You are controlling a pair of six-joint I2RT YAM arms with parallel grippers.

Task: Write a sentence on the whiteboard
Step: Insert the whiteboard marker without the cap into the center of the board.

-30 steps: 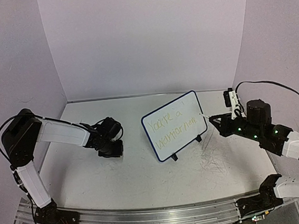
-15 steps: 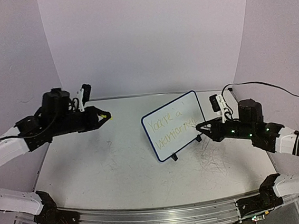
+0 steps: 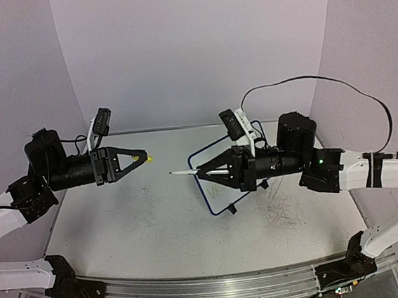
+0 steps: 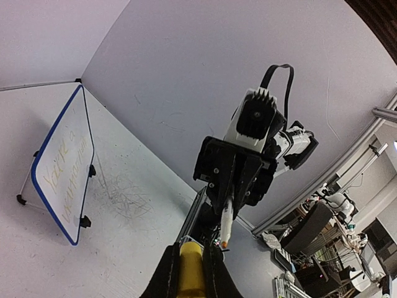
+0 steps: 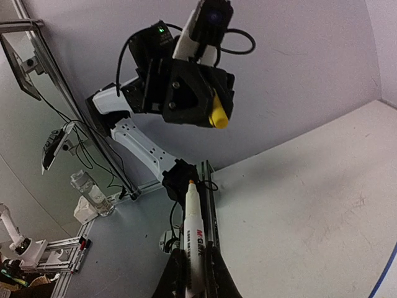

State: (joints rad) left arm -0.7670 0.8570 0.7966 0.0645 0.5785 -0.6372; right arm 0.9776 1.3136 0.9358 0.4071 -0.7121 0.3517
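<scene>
Small white rectangular whiteboard with navy rim (image 4: 77,115): faint yellow-green handwritten sentence (image 4: 62,171) in two lines. The upper line reads "You're a"; the lower line is not legible. White plastic marker pen (image 5: 194,245): red printed letters "M" and "G" on the barrel. Smaller print below them is unreadable.

We identify this site as a robotics laboratory. A white tabletop (image 3: 157,223) sits inside plain pale-lilac enclosure walls (image 3: 196,50). A black-and-white robot arm (image 3: 370,171) is bolted at each end of a silver aluminium rail (image 3: 198,290) along the near edge. Beyond the enclosure we note grey aluminium framing (image 5: 40,254) and a clear plastic bottle (image 5: 87,189).
</scene>
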